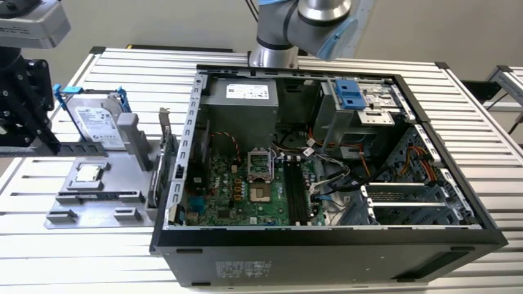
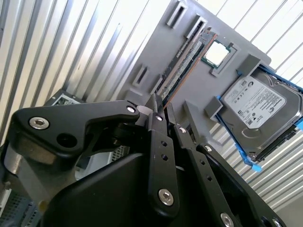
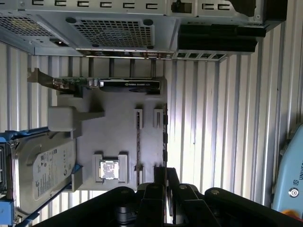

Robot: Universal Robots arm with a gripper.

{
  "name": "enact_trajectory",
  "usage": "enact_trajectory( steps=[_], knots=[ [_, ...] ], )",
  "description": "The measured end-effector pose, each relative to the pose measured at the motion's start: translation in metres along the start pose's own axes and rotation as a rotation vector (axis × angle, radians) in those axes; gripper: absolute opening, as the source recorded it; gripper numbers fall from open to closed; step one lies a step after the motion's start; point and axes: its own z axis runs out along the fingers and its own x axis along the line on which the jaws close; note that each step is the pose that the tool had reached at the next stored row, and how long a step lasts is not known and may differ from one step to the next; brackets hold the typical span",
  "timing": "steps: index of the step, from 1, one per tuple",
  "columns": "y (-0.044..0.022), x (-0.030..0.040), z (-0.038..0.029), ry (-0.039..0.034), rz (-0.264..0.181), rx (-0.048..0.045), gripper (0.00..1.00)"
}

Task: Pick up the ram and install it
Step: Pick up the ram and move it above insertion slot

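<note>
Fingers (image 2: pixel 158 142) of the black gripper (image 2: pixel 162 105) are drawn together in both wrist views, with a thin slit between them and a ram stick clamped in it. Their tips hang over one end of the grey tray (image 2: pixel 154 56), high above the near end of another ram (image 2: pixel 187 67). One fingertip hides that end, but does not touch it. That other ram, a long narrow stick, stands on edge in slots near the tray's outer edge. Next inward on the tray lies a small square processor chip (image 2: pixel 218 53), then a hard drive (image 2: pixel 258 106) with blue rails, partly cut off by the frame. A graphics card (image 3: pixel 118 85) stands on the tray's side nearest one end of that ram. Beside the tray on that side sits an open computer case (image 1: pixel 327 251) with its motherboard (image 1: pixel 237 190) in view. Whether the black memory slots (image 1: pixel 298 190) hold anything cannot be made out.
</note>
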Motion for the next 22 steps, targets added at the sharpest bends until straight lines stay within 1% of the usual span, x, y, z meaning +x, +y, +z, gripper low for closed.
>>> enact_trajectory(
  steps=[22],
  knots=[
    [0.0141, -0.0002, -0.0008, 0.0000, 0.000, 0.0000, 0.00]
  ],
)
